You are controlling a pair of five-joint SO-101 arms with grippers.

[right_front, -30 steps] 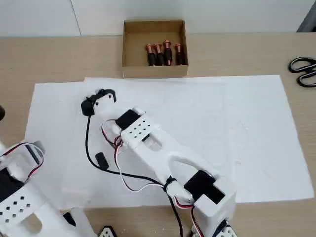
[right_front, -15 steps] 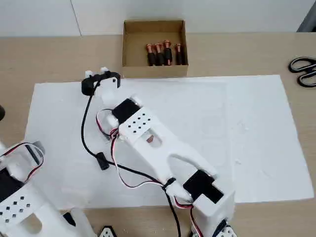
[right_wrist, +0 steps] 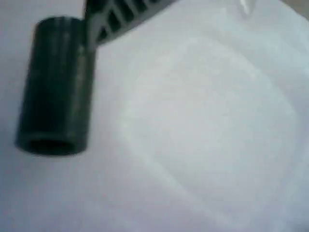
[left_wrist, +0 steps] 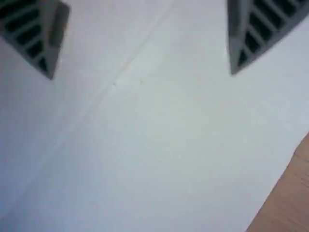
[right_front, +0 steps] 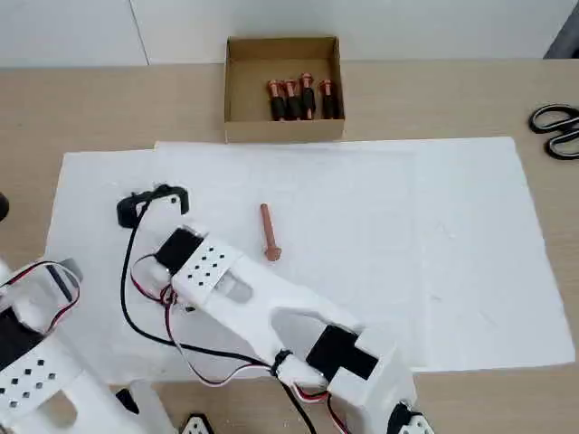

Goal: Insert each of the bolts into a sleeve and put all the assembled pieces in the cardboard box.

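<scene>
Left gripper (left_wrist: 141, 71) spread wide, holding nothing; I cannot tell whether the right gripper (right_front: 149, 201) grasps the sleeve (right_wrist: 55, 87), so a nudge could roll it left, away from the bolt (right_front: 269, 232).

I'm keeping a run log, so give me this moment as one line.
cardboard box: four assembled pieces | loose bolt: on paper | black sleeve: by right end effector | left end effector: open

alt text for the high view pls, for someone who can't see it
A white robot arm extends over a sheet of white paper, its right gripper holding a black sleeve, with a loose copper bolt lying apart from it on the paper. Beyond them, a cardboard box holds four assembled pieces; scissors lie at the far right.
</scene>
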